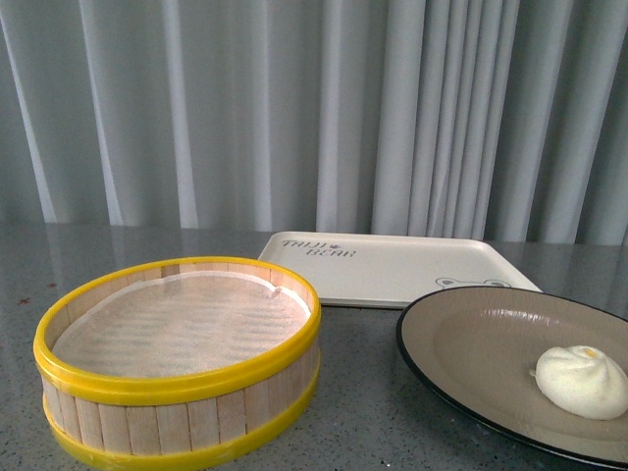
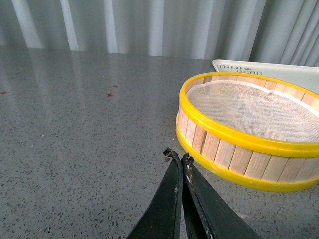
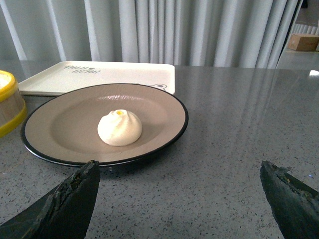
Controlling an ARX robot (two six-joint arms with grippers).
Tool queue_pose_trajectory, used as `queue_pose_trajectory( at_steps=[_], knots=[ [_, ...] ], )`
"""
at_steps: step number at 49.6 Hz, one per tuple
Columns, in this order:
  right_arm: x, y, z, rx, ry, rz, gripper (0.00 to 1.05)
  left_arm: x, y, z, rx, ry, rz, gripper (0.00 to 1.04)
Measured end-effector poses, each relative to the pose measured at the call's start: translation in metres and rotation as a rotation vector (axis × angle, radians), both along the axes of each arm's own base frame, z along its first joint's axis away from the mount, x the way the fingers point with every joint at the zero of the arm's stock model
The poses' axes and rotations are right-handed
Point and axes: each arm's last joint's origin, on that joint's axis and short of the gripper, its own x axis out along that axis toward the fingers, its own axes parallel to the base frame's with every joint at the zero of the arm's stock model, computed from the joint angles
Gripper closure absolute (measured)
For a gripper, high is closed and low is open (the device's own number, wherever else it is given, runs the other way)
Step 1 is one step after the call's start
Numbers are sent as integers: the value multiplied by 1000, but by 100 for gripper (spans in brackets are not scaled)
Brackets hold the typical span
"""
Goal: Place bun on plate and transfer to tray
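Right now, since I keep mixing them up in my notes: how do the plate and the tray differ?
The plate is round, the tray rectangular with rounded corners. The plate is beige-brown with a black rim; the tray is cream-white with dark lettering. The plate holds the bun; nothing shows on the tray. Both are shallow and rest on the grey table.

On the grey worktop (image 1: 363, 412): one bun (image 1: 582, 382), one plate (image 1: 471, 334), one tray (image 1: 392, 270) and one round steamer basket (image 1: 177, 388) with one white liner (image 1: 182, 324); two robot hands in shot, the left hand (image 2: 178, 157) and the right hand (image 3: 178, 167)
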Motion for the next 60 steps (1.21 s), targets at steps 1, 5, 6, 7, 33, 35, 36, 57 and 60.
queue_pose_trajectory(
  at_steps=[1, 5, 6, 7, 33, 35, 36, 57, 60],
  knots=[
    [0, 0, 0, 0, 0, 0, 9, -1, 0, 0, 0, 0, 0, 101],
    [0, 0, 0, 0, 0, 0, 9, -5, 0, 1, 0, -2, 0, 101],
    [0, 0, 0, 0, 0, 0, 9, -5, 0, 1, 0, -2, 0, 101],
    [0, 0, 0, 0, 0, 0, 9, -6, 0, 1, 0, -3, 0, 101],
    [0, 0, 0, 0, 0, 0, 9, -19, 0, 1, 0, -5, 0, 101],
    [0, 0, 0, 0, 0, 0, 9, -20, 0, 1, 0, -4, 0, 101],
    [0, 0, 0, 0, 0, 0, 9, -21, 0, 1, 0, -5, 0, 101],
    [0, 0, 0, 0, 0, 0, 9, -31, 0, -2, 2, 2, -2, 90],
    [0, 0, 0, 0, 0, 0, 9, -31, 0, -2, 2, 2, -2, 79]
  ],
)
